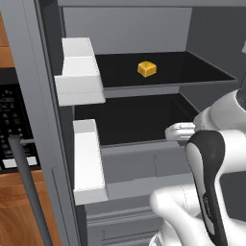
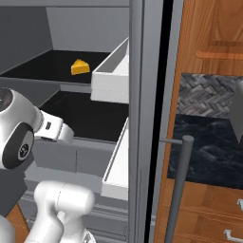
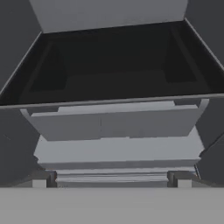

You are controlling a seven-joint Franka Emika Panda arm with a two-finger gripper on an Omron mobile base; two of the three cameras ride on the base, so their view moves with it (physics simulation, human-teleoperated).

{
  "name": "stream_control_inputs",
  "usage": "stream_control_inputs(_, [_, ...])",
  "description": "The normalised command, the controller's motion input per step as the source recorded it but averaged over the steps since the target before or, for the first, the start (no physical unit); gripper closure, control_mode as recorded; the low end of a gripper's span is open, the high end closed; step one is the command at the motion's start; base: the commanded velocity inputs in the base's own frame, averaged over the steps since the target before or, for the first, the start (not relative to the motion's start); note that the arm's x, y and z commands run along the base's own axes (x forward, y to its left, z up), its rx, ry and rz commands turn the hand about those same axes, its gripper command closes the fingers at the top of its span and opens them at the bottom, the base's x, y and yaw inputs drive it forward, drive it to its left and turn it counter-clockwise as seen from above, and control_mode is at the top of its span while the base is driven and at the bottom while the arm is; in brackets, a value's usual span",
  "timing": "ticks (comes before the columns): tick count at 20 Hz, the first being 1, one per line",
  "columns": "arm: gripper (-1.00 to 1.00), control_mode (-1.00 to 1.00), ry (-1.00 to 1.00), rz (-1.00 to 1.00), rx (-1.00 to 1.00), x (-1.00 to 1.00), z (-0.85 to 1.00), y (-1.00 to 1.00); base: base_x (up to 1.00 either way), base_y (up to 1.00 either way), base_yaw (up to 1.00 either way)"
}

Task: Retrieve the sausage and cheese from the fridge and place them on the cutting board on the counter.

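- On your left you can see a black microwave point(image 1: 12, 129) with small buttons, set in a wooden wall of cupboards point(image 1: 14, 216)
- On your right there is a tall wooden cupboard point(image 2: 209, 33) with a curved groove in its door
- Under it sits a grey woven wall panel point(image 2: 206, 95)
- Low down on the right are wooden drawers point(image 2: 213, 223) with small silver handles point(image 2: 232, 235)

- A kitchen: open fridge point(image 1: 144, 43) with black shelves and white door bins point(image 1: 79, 72).
- Wooden cabinets point(image 2: 209, 204), dark marbled surface point(image 2: 209, 147), probably a microwave point(image 1: 12, 125).
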Motion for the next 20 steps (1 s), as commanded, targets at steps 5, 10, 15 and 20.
stream_control_inputs(5, [-1.00, -1.00, -0.13, -0.10, 0.00, 0.01, 0.57, 0.00, 0.00, 0.00, 0.00])
stream_control_inputs(10, [-1.00, -1.00, -0.05, -0.05, 0.00, 0.22, 0.33, 0.00, 0.00, 0.00, 0.00])
stream_control_inputs(15, [-1.00, -1.00, 0.00, 0.00, 0.00, 0.25, 0.16, 0.02, 0.00, 0.00, 0.00])
stream_control_inputs(20, [-1.00, -1.00, -0.12, 0.04, 0.00, 0.17, 0.15, 0.00, 0.00, 0.00, 0.00])
